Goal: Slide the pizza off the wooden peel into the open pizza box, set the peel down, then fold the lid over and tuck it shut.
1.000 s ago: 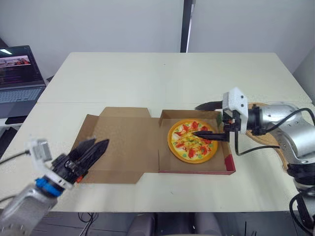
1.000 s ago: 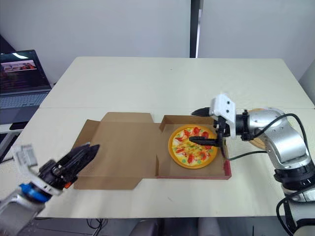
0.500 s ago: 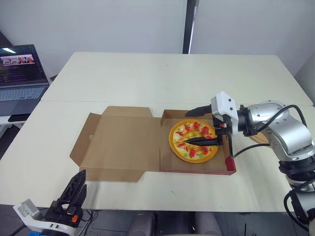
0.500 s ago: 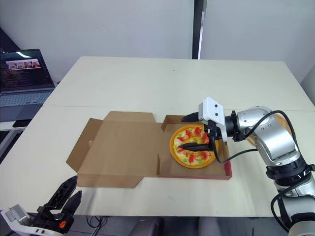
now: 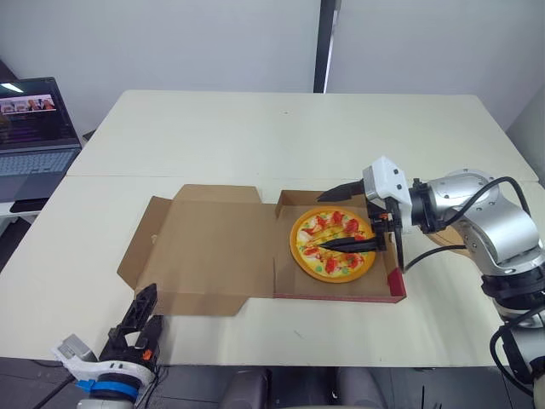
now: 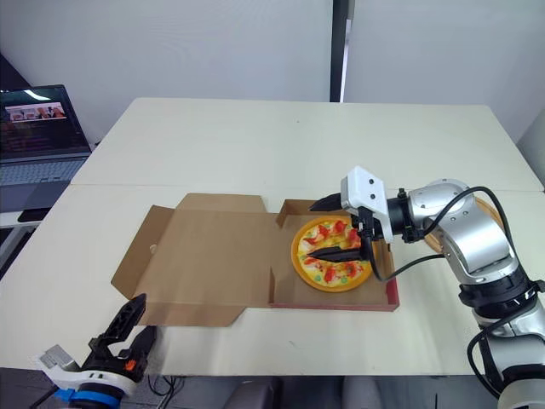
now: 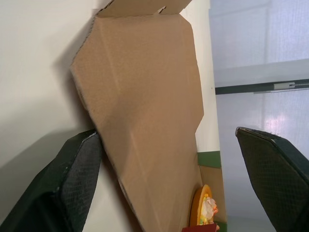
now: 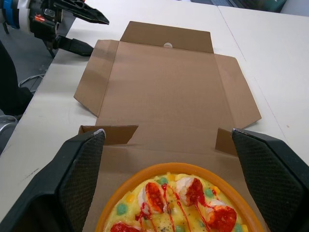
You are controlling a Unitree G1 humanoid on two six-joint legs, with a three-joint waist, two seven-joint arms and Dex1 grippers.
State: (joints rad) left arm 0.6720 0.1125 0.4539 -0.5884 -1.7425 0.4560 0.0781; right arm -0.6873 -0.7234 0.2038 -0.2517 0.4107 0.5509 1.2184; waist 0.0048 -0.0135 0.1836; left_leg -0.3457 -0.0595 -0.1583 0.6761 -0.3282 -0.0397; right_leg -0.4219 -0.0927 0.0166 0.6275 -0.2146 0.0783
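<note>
The pizza [image 5: 332, 244], orange-rimmed with red and green toppings, lies in the base of the cardboard box [image 5: 341, 292]. The lid [image 5: 213, 247] lies flat and open to the left of it. My right gripper [image 5: 342, 217] hovers open just over the pizza, one finger above its far rim and one across its middle, holding nothing. The wooden peel [image 6: 487, 204] rests on the table, mostly hidden behind my right arm. My left gripper [image 5: 146, 313] is open at the table's front edge, just short of the lid's front left corner. The left wrist view looks along the lid [image 7: 145, 106].
A laptop [image 5: 34, 128] with a lit screen stands on a side surface off the table's left edge. The cream table [image 5: 281, 136] stretches bare behind the box. My right arm's cable [image 5: 426, 256] hangs beside the box's right wall.
My left arm dropped from over the lid's front left corner to the table's front edge. My right gripper slid a little left over the pizza. The camera shifted slightly.
</note>
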